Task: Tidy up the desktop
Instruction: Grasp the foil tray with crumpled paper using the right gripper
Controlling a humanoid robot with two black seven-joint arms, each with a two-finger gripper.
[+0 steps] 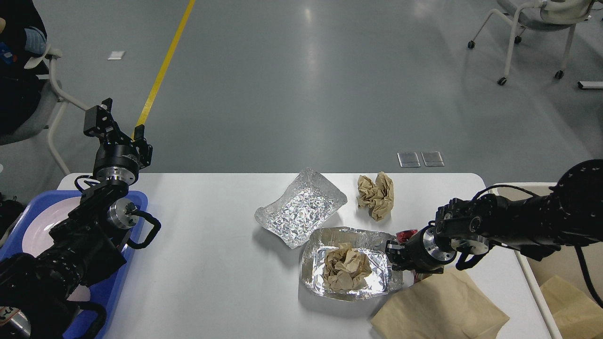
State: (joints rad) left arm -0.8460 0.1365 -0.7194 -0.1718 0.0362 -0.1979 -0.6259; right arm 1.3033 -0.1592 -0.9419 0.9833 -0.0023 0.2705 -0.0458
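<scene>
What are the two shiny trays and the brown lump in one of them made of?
Both shiny trays look like thin aluminium foil: silvery, mirror-bright and full of tiny crinkles, with bent walls. The brown lump looks like crumpled kraft paper: dull tan, with sharp folds and no shine. A similar paper ball lies on the white desktop, which looks smooth and matte.

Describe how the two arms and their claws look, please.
Both arms are matte black with chunky jointed housings. Each has a shiny silver metal ring at the wrist and black cable loops beside it. The left claw has two black angular fingers; the right claw is dark and small.
</scene>
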